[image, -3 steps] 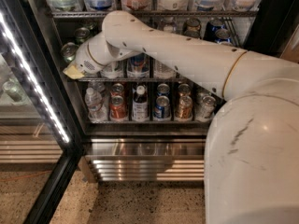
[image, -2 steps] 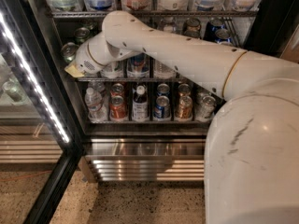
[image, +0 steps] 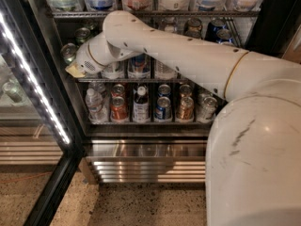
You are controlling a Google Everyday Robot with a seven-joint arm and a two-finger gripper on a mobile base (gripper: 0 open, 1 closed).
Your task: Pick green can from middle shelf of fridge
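My white arm reaches into the open fridge [image: 56, 126] along the middle shelf [image: 188, 80]. The gripper [image: 75, 62] is at the shelf's left end, and its tip shows below and left of the wrist. A greenish can with a silver top [image: 68, 52] stands right beside the gripper at the far left. Whether they touch does not show. A second similar can [image: 83, 34] stands just behind it. White and blue cans [image: 138, 65] show under the forearm.
The glass door with its white LED strip [image: 35, 84] stands open on the left. The lower rack holds a water bottle [image: 95, 105], short cans and a small bottle [image: 140, 102]. Dark cans [image: 217, 28] sit at the middle shelf's right. My arm's base [image: 254, 164] fills the right foreground.
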